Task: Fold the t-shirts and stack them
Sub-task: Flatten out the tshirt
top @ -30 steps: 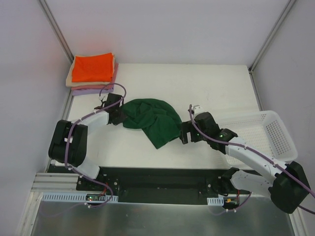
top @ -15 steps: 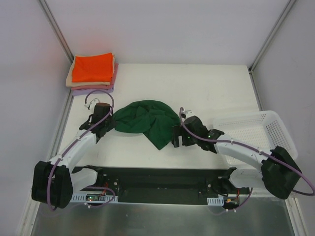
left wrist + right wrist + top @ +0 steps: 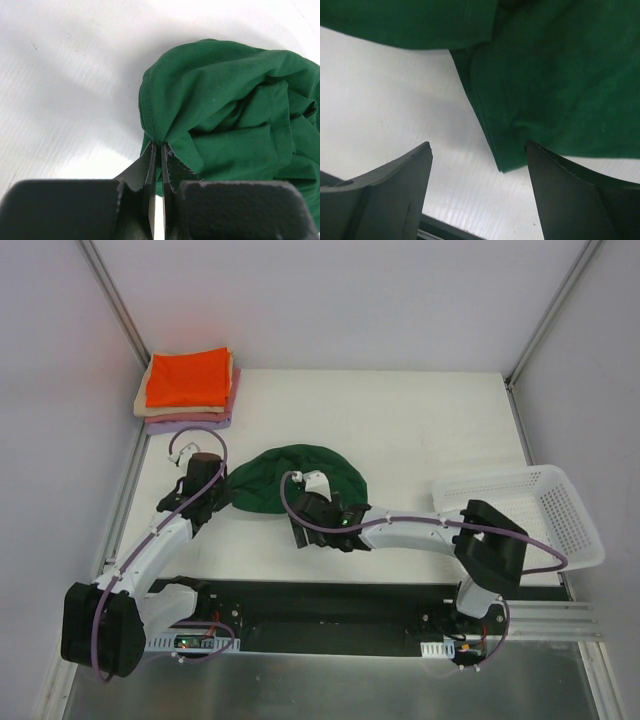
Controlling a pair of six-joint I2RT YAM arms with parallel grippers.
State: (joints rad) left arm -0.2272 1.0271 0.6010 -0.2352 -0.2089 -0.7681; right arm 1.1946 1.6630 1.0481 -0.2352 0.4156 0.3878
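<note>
A: Top view. The right tool has swung left to the near edge of the large dark green cloth t-shirt. The left tool stays at its left edge.
B: Meaning?
A: Probably lining up a second grip to spread it. Folding not begun.
B: Left wrist?
A: The left tool is pinched tight on the hem. The t-shirt is crumpled, mid-counter.
B: Right wrist?
A: The right tool is spread wide and holds nothing. A t-shirt corner lies between its fingers.
</note>
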